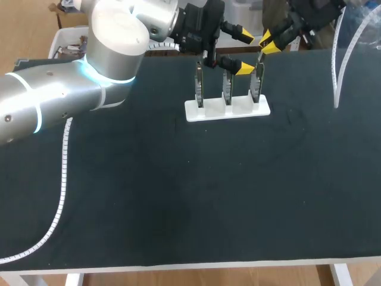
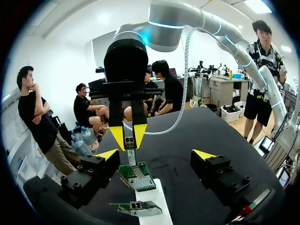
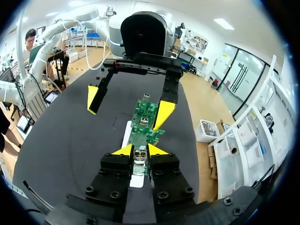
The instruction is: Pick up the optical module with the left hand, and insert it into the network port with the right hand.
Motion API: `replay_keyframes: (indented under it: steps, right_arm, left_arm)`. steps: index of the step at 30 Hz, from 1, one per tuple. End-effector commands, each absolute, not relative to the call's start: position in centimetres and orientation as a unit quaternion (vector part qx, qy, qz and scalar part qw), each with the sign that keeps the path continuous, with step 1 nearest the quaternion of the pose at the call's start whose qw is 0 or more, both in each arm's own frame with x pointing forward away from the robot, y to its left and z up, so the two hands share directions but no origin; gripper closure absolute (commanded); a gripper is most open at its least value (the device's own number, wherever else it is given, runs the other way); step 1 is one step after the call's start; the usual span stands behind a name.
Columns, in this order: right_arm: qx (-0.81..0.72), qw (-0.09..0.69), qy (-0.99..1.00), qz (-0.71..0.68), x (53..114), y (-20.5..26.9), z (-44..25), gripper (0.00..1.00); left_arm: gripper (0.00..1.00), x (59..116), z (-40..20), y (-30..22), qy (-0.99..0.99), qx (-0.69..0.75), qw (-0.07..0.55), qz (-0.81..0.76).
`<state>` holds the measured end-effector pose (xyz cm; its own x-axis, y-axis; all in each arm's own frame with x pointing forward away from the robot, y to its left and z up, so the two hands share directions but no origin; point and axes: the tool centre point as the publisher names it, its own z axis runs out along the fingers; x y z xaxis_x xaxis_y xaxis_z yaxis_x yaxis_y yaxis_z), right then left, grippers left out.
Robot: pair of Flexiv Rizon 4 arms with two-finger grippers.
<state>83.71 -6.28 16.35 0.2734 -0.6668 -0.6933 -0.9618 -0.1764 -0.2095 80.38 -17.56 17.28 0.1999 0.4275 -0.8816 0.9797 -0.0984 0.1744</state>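
Right gripper [image 3: 140, 150]: hanging over the far right end of the row of boards, jaws pinching the optical module [image 3: 139, 160] with one yellow tip pressing on each side.
Optical module: sitting in that grip, pointing down at the top edge of the end board [image 1: 257, 83]; how far it is seated there cannot be told.
Left gripper [image 1: 245, 52]: hovering at the same row, jaws standing wide apart and holding nothing, one finger on each side of the boards.
Boards: three green circuit boards standing upright side by side in a white holder [image 1: 196, 113], the end board being the one nearest the right arm.
Surface [image 1: 178, 196]: black, carrying the holder toward its far edge, with a white spiral-wrapped cable [image 1: 63, 173] lying across the left side beneath the left arm.
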Motion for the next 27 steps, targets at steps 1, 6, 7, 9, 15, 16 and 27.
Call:
replay_keyframes:
  steps: [1, 6, 7, 9, 15, 16, 27]
  right_arm:
    - [-0.731, 0.320, 0.557, 0.230, 83.6, -6.3, 16.3, 1.00]
    - [-0.734, 0.322, 0.554, 0.225, 83.6, -6.3, 17.0, 1.00]
    - [-0.735, 0.322, 0.554, 0.223, 83.7, -6.2, 17.1, 1.00]
    - [-0.737, 0.322, 0.552, 0.220, 83.7, -6.1, 17.4, 1.00]
    - [-0.742, 0.315, 0.551, 0.217, 83.6, -5.8, 17.3, 1.00]
    - [-0.744, 0.311, 0.550, 0.218, 83.6, -5.7, 17.1, 1.00]
    - [-0.741, 0.305, 0.556, 0.219, 83.9, -5.8, 16.5, 1.00]
  left_arm:
    - [0.00, 80.4, 17.4, -17.6, 0.535, 0.660, 0.406, -0.338]
    - [0.00, 80.4, 17.4, -17.6, 0.535, 0.660, 0.406, -0.338]
    - [0.00, 80.4, 17.4, -17.6, 0.535, 0.660, 0.406, -0.338]
    - [0.00, 80.4, 17.4, -17.6, 0.535, 0.660, 0.406, -0.338]
    - [0.00, 80.4, 17.4, -17.6, 0.535, 0.660, 0.406, -0.338]
    - [0.00, 80.4, 17.4, -17.6, 0.535, 0.660, 0.406, -0.338]
    - [0.00, 80.4, 17.4, -17.6, 0.535, 0.660, 0.406, -0.338]
